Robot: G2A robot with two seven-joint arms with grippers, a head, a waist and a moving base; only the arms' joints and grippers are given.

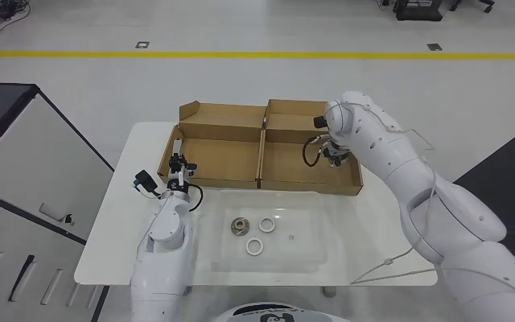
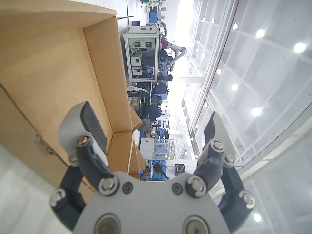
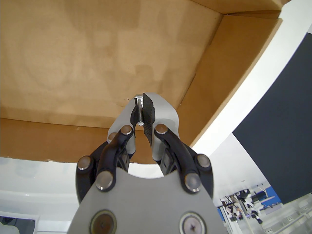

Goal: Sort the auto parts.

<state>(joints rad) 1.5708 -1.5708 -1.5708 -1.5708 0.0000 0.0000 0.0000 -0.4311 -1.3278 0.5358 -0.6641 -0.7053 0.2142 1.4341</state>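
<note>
The right gripper (image 3: pixel 142 102) is held over the inside of the right cardboard box (image 1: pixel 306 167), near that box's right wall, and its jaws are closed narrowly on a threaded bolt (image 3: pixel 140 113), which is clamped lengthwise between the ribbed pads. The left gripper (image 2: pixel 150 115) is seen just beside the left wall of the left cardboard box (image 1: pixel 217 157) with its jaws spread wide and nothing between them. The two boxes are set side by side, touching, at the far part of the table (image 1: pixel 113 241). Near of them a clear tray (image 1: pixel 310 251) is placed, and in it a metal hub (image 1: pixel 239 227) is seen at the left, with two white rings (image 1: pixel 267 224) (image 1: pixel 256 247) just beside it and a small part (image 1: pixel 291 237), too small to identify, to their right.
</note>
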